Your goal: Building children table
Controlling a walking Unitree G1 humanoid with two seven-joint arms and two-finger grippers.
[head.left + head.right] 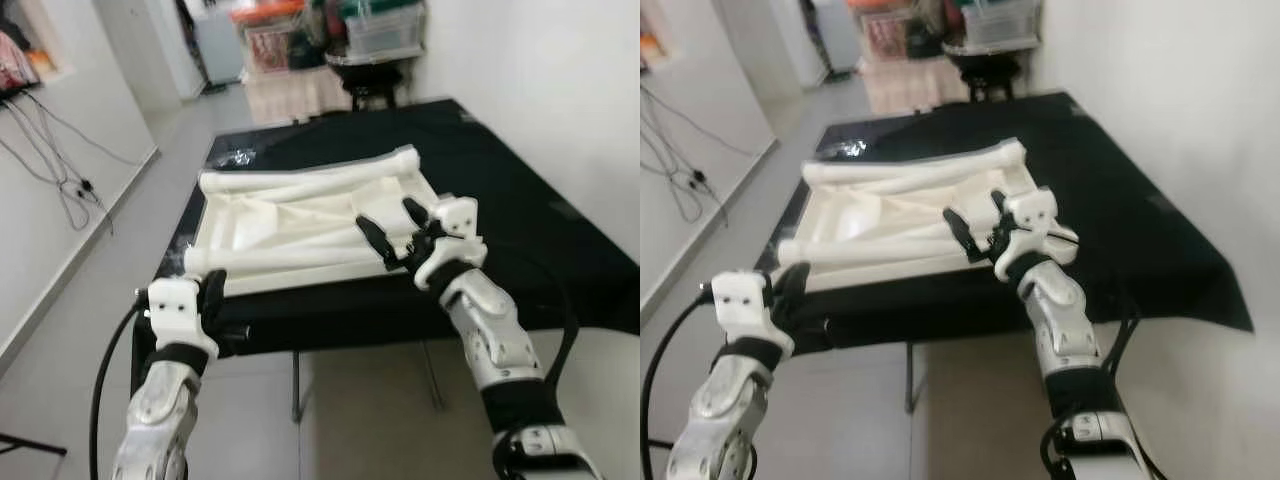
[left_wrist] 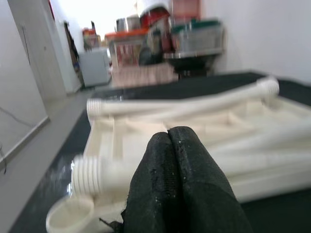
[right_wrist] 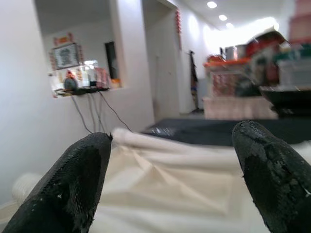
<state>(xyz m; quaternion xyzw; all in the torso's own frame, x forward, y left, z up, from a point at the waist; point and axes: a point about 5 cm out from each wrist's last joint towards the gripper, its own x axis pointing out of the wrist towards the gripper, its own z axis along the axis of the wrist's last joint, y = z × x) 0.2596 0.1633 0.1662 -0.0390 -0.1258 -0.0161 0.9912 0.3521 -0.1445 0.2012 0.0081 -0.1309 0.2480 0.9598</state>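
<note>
Left gripper (image 1: 212, 300) hangs off the near edge of the black table (image 1: 520, 200), fingers pressed together on nothing, the cream tabletop (image 1: 300, 225) just ahead of it. Right gripper (image 1: 390, 232) hovers spread wide over the panel's near corner, empty. The piece looks like light, stiff, slick plastic; a round leg (image 1: 290, 262) offers the best grip. Open floor lies leftward, wall close right.

I see the cream plastic tabletop (image 1: 290, 225) lying upside down at mid-frame, left of centre, with loose cream legs (image 1: 310, 185) lying across its far and near edges, threaded ends showing.
</note>
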